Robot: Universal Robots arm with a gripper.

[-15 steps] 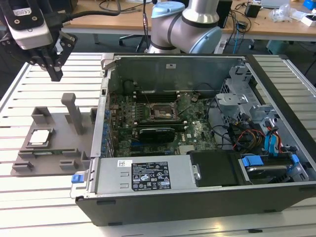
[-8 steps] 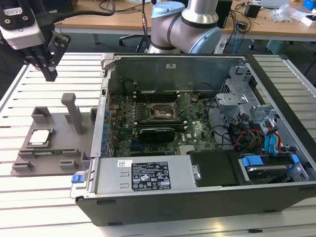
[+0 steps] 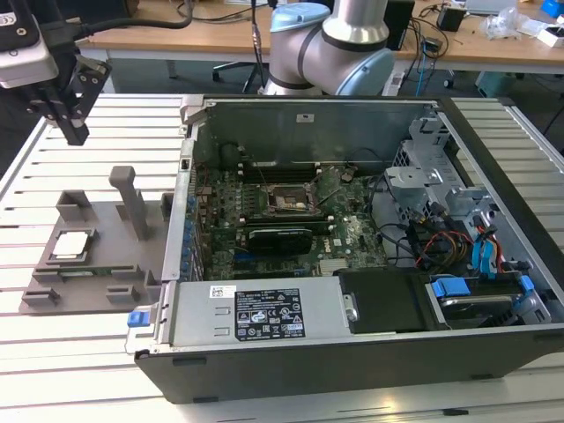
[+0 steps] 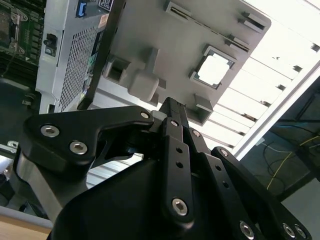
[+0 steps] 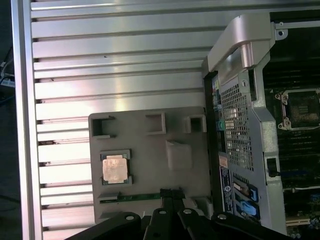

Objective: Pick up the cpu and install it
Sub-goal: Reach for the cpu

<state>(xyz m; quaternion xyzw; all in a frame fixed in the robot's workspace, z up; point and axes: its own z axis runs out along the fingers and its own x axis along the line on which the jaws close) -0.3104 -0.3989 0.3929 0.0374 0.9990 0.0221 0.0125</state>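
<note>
The black two-fingered gripper hangs in the air over the ribbed aluminium bench, past the far edge of the flat grey fixture plate. In both wrist views its fingertips sit pressed together with only a thin seam between them and nothing held.

The cpu, a small square chip with a silvery metal top and pale rim, lies flat in a shallow pocket on the plate, hemmed by low raised corner blocks. It is well apart from the gripper and close to the plate's edge on the exterior view's left. In the first wrist view the cpu has bare plate on the side toward the case and open bench slats beyond the plate's rim.

A grey upright post stands on the plate between the cpu and the open black-and-silver computer case. The plate's edge runs just beside the case wall; whether they touch I cannot tell. Inside the case, the dark square socket frame sits open on the green board, with cards and cables close around it
</note>
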